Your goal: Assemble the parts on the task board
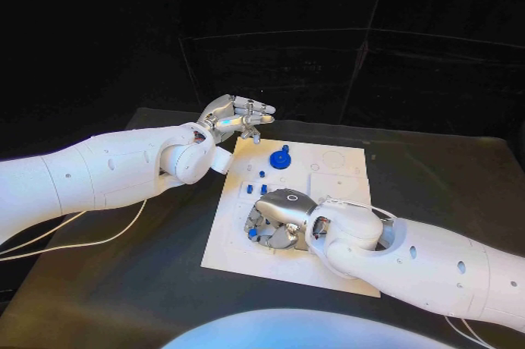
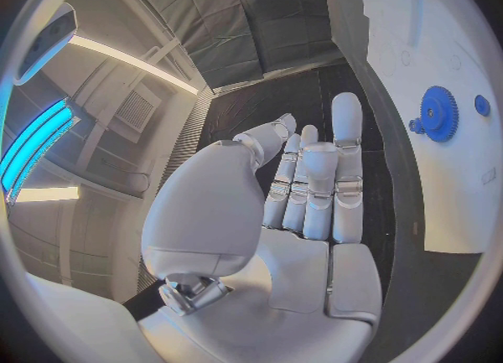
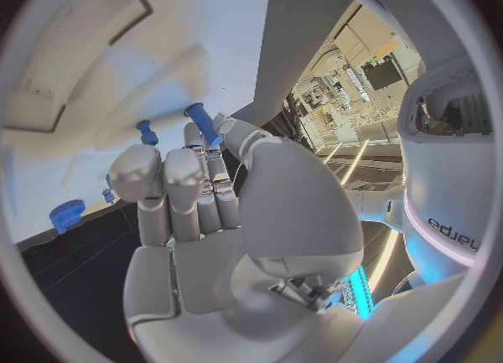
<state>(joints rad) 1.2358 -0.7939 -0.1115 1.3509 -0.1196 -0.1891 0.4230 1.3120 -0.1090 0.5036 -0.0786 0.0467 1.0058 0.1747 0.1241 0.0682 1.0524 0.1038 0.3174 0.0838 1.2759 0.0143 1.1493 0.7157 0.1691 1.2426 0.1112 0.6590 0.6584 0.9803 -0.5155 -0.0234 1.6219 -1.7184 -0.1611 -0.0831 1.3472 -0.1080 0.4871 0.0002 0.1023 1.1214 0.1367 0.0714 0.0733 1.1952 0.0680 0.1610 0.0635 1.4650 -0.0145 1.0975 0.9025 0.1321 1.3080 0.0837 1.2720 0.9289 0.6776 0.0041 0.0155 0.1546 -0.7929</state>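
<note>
The white task board (image 1: 339, 183) lies mid-table. A blue gear (image 1: 281, 159) stands near its far edge, also seen as the gear (image 2: 437, 113) in the left wrist view. Two small blue pegs (image 1: 256, 188) stand in the board below it. My right hand (image 1: 279, 216) is curled down on the board's near left part, its fingertips by a blue peg (image 1: 254, 231). In the right wrist view that peg (image 3: 201, 122) sticks out between thumb and fingertips, and another peg (image 3: 147, 132) stands just beyond. My left hand (image 1: 235, 115) hovers at the board's far left corner, fingers stretched out and holding nothing.
White cables (image 1: 99, 239) trail over the black table at the left. A rectangular recess (image 1: 337, 186) lies in the board to the right of the pegs.
</note>
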